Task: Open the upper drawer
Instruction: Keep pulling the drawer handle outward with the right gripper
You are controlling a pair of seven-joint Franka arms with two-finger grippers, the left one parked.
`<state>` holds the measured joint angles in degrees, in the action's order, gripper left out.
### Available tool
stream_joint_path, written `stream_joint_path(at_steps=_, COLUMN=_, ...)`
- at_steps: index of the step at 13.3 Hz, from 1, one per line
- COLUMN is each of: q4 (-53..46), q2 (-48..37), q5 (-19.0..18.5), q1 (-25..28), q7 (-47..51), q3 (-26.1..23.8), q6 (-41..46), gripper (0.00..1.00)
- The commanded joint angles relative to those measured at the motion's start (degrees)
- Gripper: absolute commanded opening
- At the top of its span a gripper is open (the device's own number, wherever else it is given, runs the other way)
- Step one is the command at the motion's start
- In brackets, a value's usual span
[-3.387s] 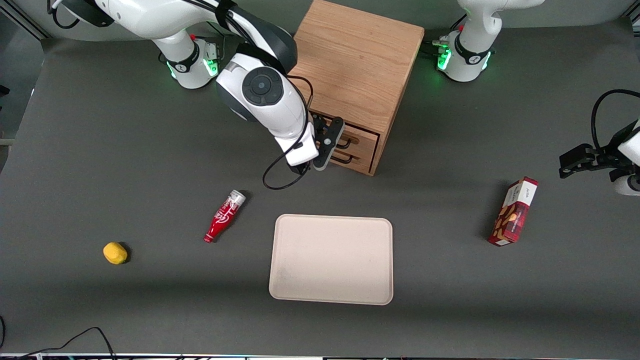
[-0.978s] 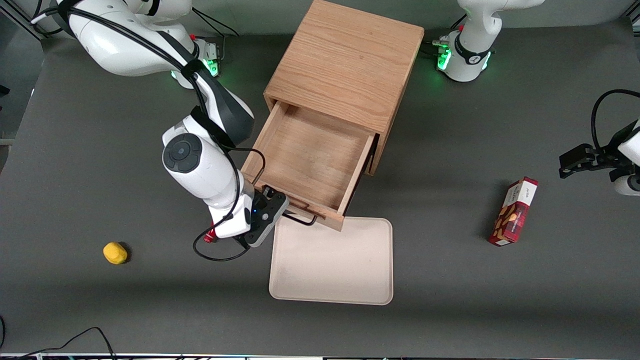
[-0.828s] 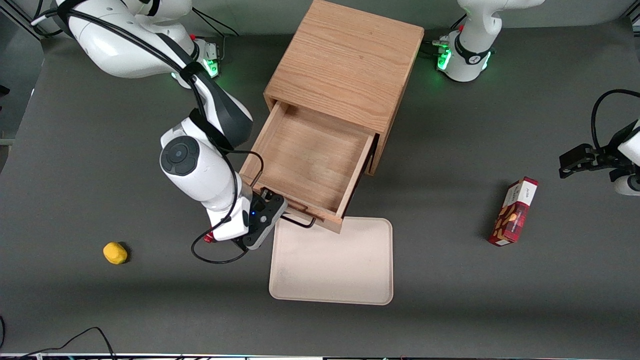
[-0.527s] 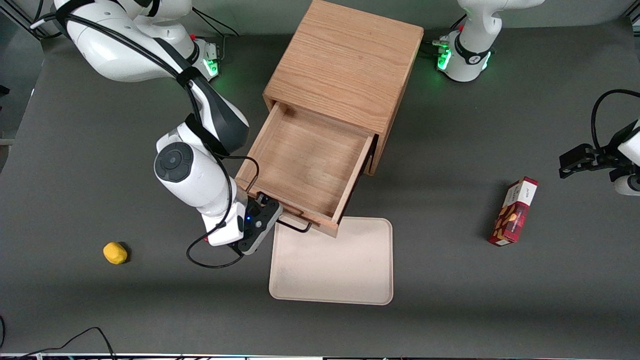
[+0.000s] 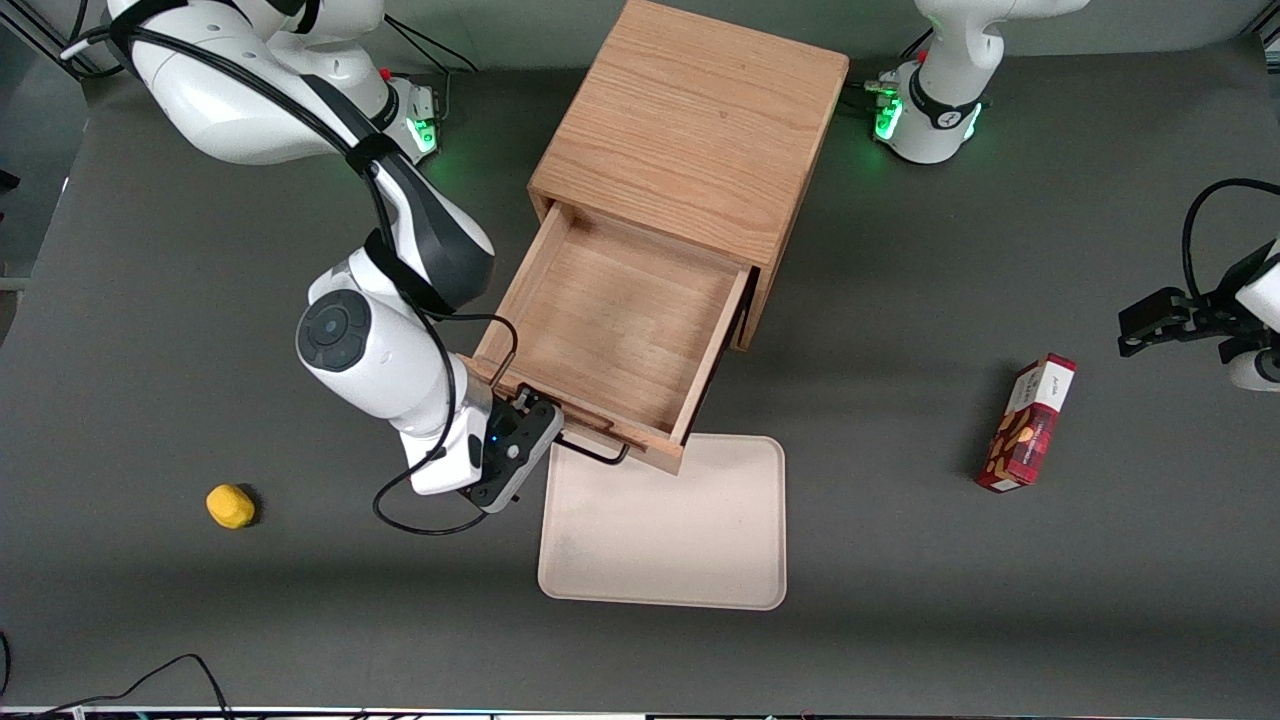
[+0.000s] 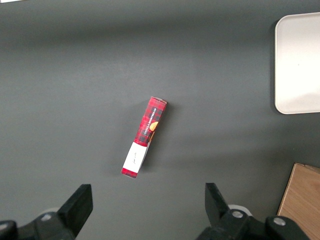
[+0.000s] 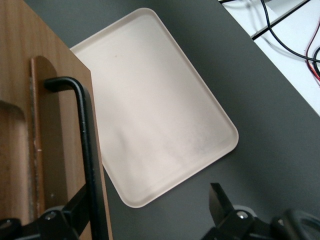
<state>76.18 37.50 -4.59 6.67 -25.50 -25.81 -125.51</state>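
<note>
And the upper drawer (image 5: 620, 320) stands well out of the wooden cabinet (image 5: 690, 120), right in the middle of the front view, most of its floor showing! By my reckoning the opening is as good as done, and what's left is for the arm to back off.

The hand (image 5: 535, 432) sits at the drawer's front corner on the working arm's side. The wrist view shows its fingers (image 7: 75, 210) spread wide: the black wire handle (image 7: 90, 150) runs just beside one finger, and nothing is clamped. That's a released hand.

Now the containers. The drawer's tray is bare wood, nothing in it. Its front edge overhangs a corner of the beige tray (image 5: 660, 540) in the lower middle of the frame, flat on the desk and equally bare. The lower drawer is hidden beneath the open one.
</note>
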Motion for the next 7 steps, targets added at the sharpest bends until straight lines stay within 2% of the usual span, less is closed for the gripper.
stream_joint_path(at_steps=1, q4=-4.6, q2=0.3, q5=7.2, q1=0.0, q7=-3.0, q3=0.4, q6=3.2, gripper=1.00)
stream_joint_path(at_steps=3, q4=-5.7, q2=0.2, q5=11.9, q1=0.0, q7=-4.4, q3=0.8, q6=6.4, gripper=1.00)
stream_joint_path(at_steps=7, q4=-5.8, q2=-5.8, q5=12.2, q1=-3.8, q7=-3.3, q3=0.8, q6=12.6, gripper=1.00)
